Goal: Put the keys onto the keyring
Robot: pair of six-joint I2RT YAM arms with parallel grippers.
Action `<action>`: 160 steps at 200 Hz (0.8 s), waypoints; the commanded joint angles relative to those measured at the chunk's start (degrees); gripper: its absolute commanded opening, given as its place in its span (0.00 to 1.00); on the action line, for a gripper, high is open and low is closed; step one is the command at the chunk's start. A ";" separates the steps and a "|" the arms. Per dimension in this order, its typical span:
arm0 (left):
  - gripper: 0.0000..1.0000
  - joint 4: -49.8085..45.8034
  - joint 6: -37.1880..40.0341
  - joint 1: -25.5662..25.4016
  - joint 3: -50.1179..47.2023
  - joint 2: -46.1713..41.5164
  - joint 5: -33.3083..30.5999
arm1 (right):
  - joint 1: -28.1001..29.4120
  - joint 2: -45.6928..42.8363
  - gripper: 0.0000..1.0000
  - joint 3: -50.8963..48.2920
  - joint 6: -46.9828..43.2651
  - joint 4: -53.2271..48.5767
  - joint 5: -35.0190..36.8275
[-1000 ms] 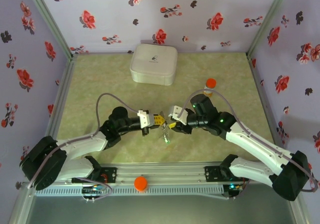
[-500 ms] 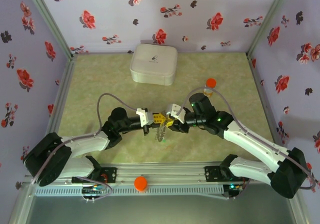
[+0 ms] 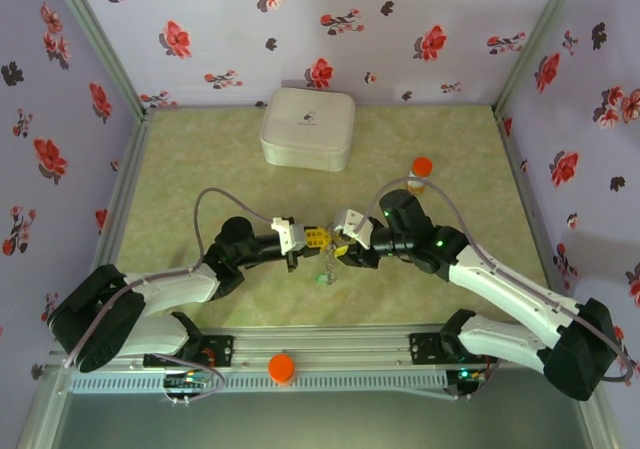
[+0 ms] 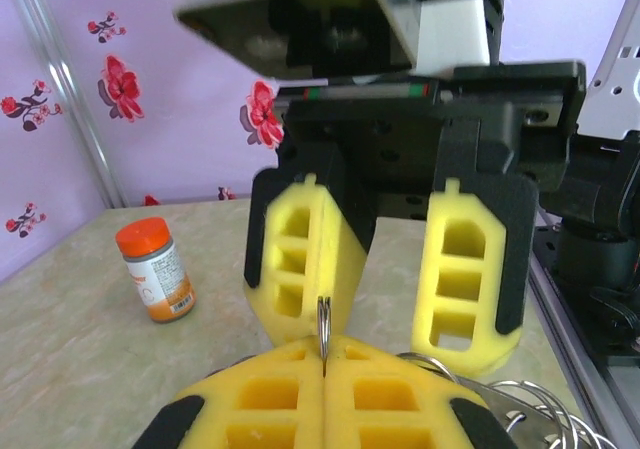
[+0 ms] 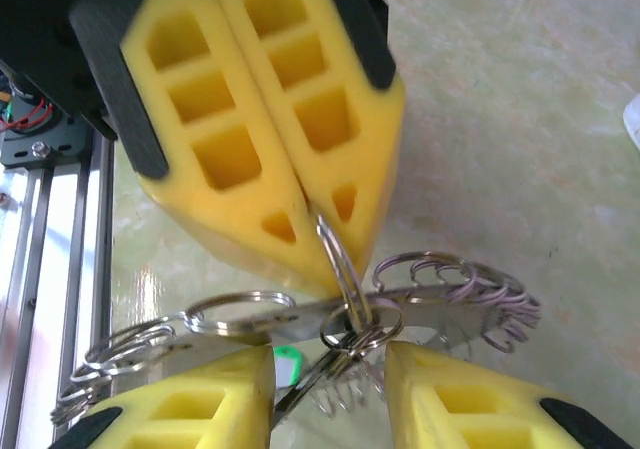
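Observation:
My left gripper is shut on a thin metal split ring, seen edge-on between its yellow pads. In the right wrist view this ring belongs to the keyring, a grey flat ring edged with several wire loops, which hangs below the left gripper. A small loop threads the pinched ring and carries the slim key and the green tab. My right gripper stands open around this bunch, touching nothing, and faces the left one.
An orange-capped bottle stands just behind the right arm, also at the left of the left wrist view. A white rounded-square case sits at the back. An orange cap lies on the front rail.
Both grippers have hardly moved and stay close together. The hanging bunch has swung a little to the left. The left stays shut, the right open.

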 commanded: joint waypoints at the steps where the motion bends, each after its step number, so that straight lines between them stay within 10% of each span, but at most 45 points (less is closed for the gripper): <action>1: 0.00 4.55 0.83 -0.13 0.47 -0.40 0.62 | 0.34 -0.39 0.36 -1.12 2.18 0.68 -0.38; 160: 0.00 4.55 0.90 -0.04 0.22 -0.83 -0.20 | 0.33 0.68 0.15 -3.83 3.79 9.39 -0.13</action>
